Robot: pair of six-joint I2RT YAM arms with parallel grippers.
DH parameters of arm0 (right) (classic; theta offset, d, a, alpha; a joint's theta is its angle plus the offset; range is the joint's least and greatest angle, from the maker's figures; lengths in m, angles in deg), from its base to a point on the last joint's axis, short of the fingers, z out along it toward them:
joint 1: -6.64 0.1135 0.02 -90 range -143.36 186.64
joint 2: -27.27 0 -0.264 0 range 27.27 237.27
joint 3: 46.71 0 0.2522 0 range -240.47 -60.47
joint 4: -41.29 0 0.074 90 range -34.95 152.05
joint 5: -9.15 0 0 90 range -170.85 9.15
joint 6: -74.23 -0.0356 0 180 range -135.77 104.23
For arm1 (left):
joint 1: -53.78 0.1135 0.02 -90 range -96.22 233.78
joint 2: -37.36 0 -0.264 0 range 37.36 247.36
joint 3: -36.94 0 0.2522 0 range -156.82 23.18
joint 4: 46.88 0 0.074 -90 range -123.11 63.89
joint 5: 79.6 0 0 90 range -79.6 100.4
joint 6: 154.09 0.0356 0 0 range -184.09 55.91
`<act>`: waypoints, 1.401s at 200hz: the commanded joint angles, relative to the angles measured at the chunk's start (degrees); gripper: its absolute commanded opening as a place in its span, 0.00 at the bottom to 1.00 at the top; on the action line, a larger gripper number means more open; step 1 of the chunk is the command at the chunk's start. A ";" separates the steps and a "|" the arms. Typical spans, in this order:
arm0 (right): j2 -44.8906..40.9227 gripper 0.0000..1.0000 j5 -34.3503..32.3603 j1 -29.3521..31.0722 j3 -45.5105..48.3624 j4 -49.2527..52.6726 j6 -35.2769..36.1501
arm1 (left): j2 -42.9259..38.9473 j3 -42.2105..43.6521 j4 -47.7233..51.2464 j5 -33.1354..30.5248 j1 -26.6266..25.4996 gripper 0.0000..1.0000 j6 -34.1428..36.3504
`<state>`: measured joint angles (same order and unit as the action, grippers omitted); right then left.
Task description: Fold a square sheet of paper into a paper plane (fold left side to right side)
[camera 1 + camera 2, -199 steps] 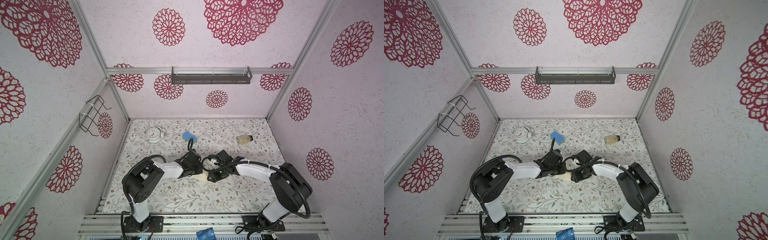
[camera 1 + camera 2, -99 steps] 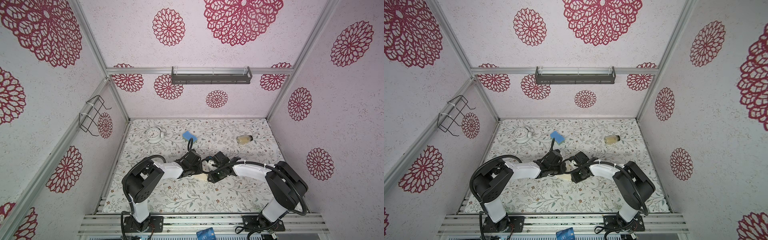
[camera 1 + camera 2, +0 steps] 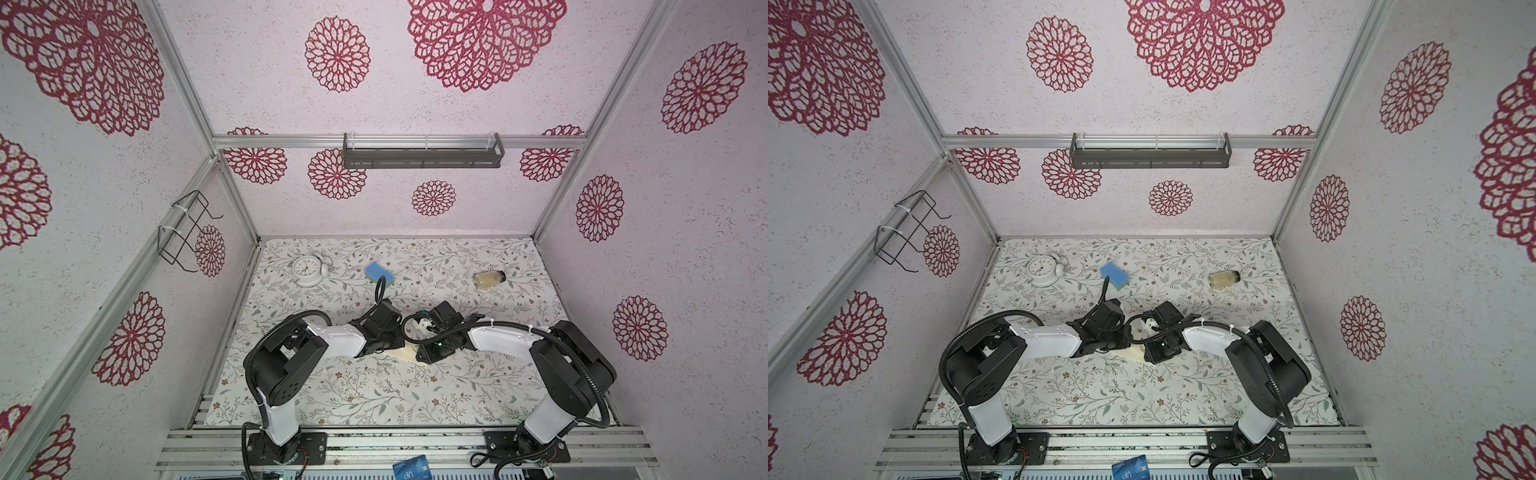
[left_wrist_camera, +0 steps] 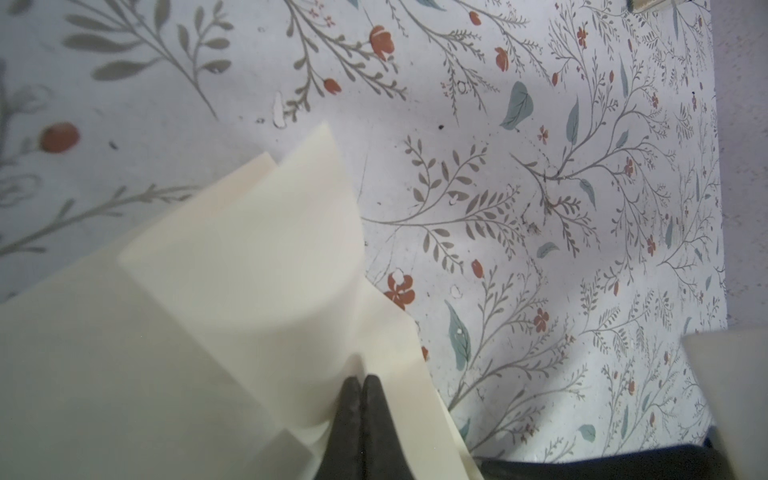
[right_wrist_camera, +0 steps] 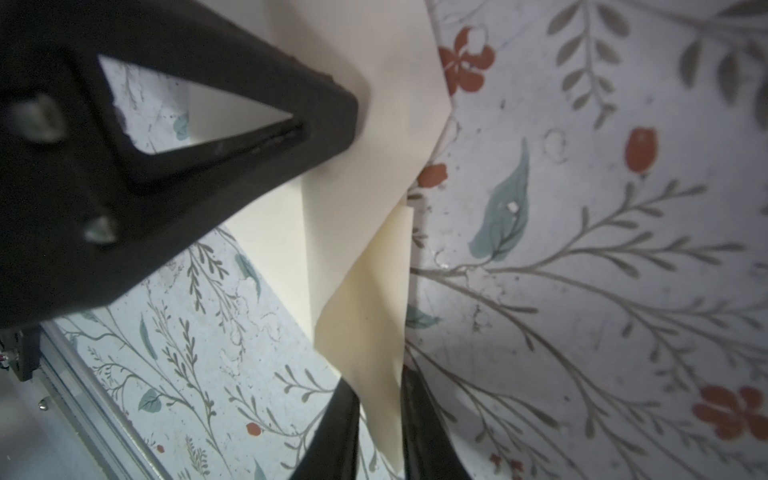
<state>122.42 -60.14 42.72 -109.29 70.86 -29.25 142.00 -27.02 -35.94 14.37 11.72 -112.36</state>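
Basically mid-fold: the sheet of paper (image 3: 405, 354) sits lower middle in a top view, creased with layered flaps but no dart yet, left gripper (image 4: 360, 388) clenched and pressing on it, right gripper (image 5: 379, 401) straddling a raised flap, clamp unclear.

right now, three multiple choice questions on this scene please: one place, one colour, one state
1. The blue sponge lies: A between the clock and the jar; B on the wall shelf; C under the paper.
2. The paper is: A blue; B cream; C red.
3. The left end effector is: A wide open; B shut; C out of view.
A: clock on one side, jar on the other. B: pale cream all over. B: its fingertips meet, pressed on the paper.
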 commanded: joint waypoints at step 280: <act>2.45 0.15 3.13 -1.18 1.39 0.27 -0.32 | -3.49 1.52 -3.59 1.29 -7.19 0.00 8.55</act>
<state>123.69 -56.19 41.71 -109.14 69.44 -29.33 136.67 -23.24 -39.57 16.88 4.53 -106.07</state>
